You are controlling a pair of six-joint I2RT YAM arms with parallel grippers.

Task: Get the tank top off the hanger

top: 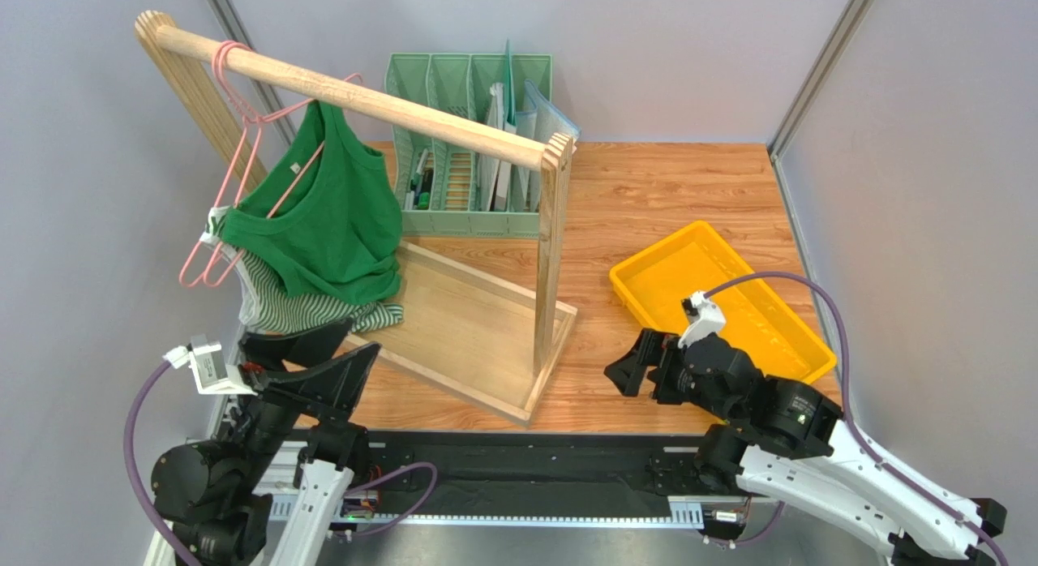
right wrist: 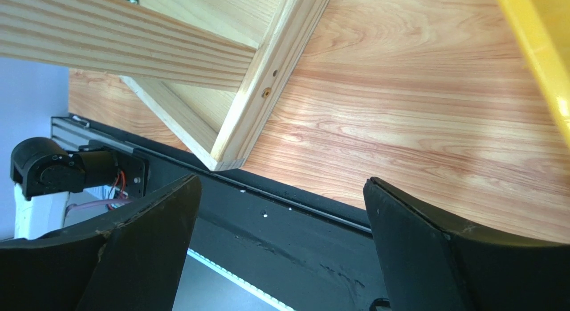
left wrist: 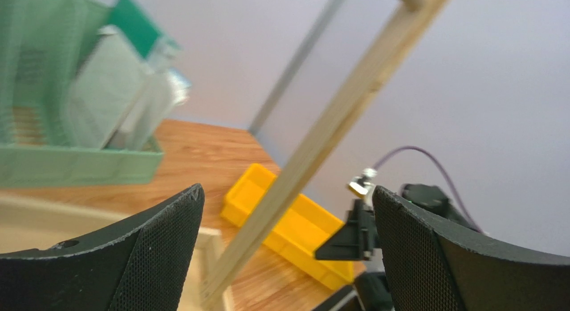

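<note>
Green tank top [top: 327, 213] hung on the pink hanger [top: 239, 146], hooked over the left end of the wooden rack's rail [top: 378, 101], its hem lying over a striped garment [top: 283, 301]. Left gripper [top: 324, 351] sat released, jaws wide, just below that striped cloth, grasping nothing. Right gripper [top: 631, 365] was likewise released and empty, low over the table [top: 682, 189] between the rack base and the yellow tray [top: 642, 281].
</note>
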